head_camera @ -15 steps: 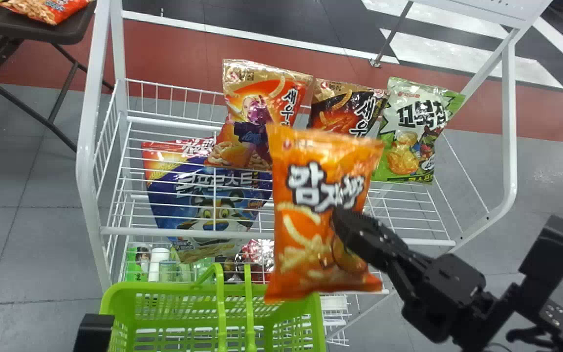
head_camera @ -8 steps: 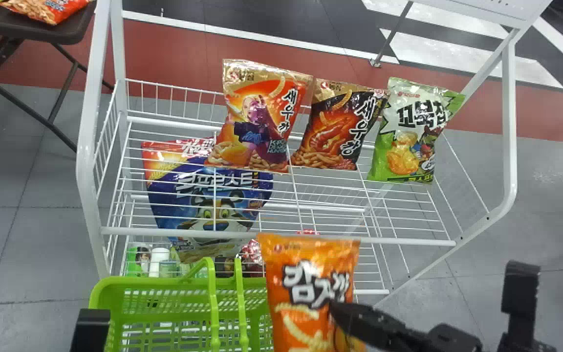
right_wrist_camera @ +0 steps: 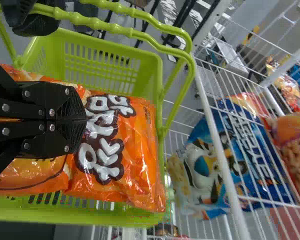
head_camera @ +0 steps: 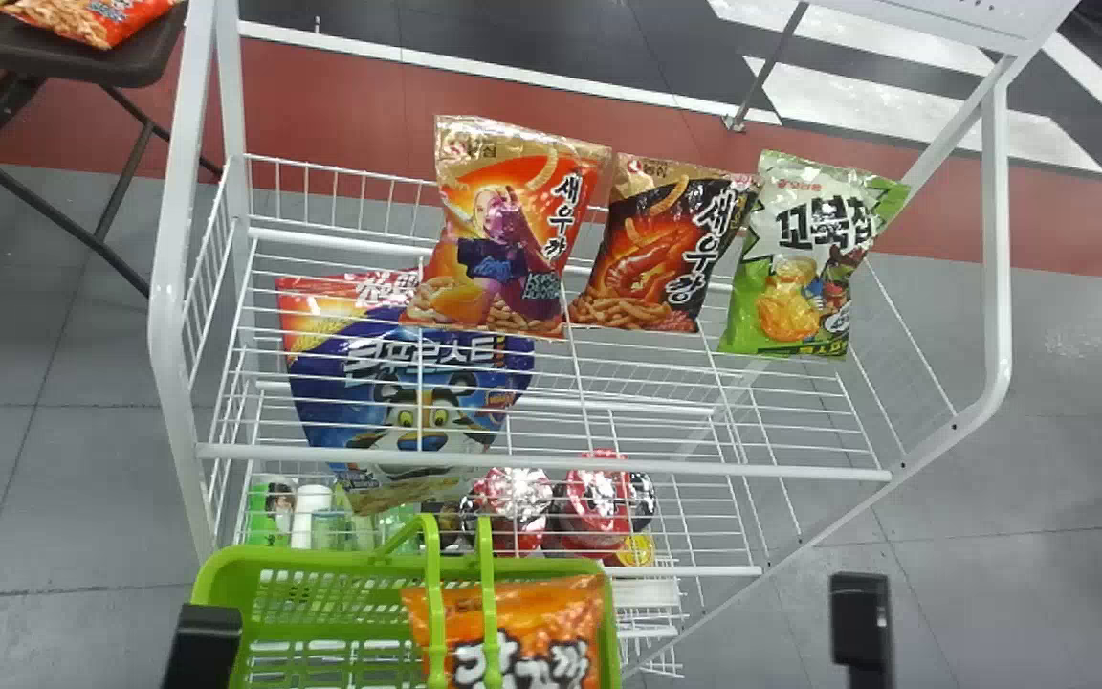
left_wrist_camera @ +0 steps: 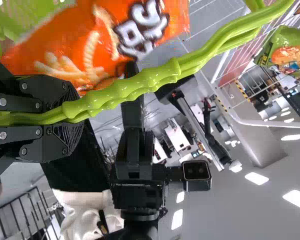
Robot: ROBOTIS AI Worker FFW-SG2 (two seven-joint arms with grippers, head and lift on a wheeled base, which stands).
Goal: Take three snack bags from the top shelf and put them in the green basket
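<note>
The orange snack bag (head_camera: 522,636) is at the green basket's opening, behind the two raised handles, in the head view. Black parts of my left gripper (head_camera: 205,639) and my right gripper (head_camera: 859,622) show at the bottom edge, either side of the basket (head_camera: 321,566). In the left wrist view my left gripper (left_wrist_camera: 72,116) is shut on the basket handles (left_wrist_camera: 155,77). My right gripper (right_wrist_camera: 84,120) pinches the orange bag (right_wrist_camera: 135,150) inside the basket in the right wrist view. On the top shelf stand an orange-gold bag (head_camera: 503,230), a black-orange bag (head_camera: 656,249) and a green-white bag (head_camera: 795,268).
The white wire rack (head_camera: 551,464) stands ahead, its front rail beyond the basket. A blue cereal bag (head_camera: 407,383), cups (head_camera: 599,507) and bottles lie on lower levels. A dark table (head_camera: 82,57) with snack bags is at the far left.
The orange bag came down and toward me, from in front of the rack into the basket. My right gripper moved down with it. The basket shifted left, then back right, slightly.
</note>
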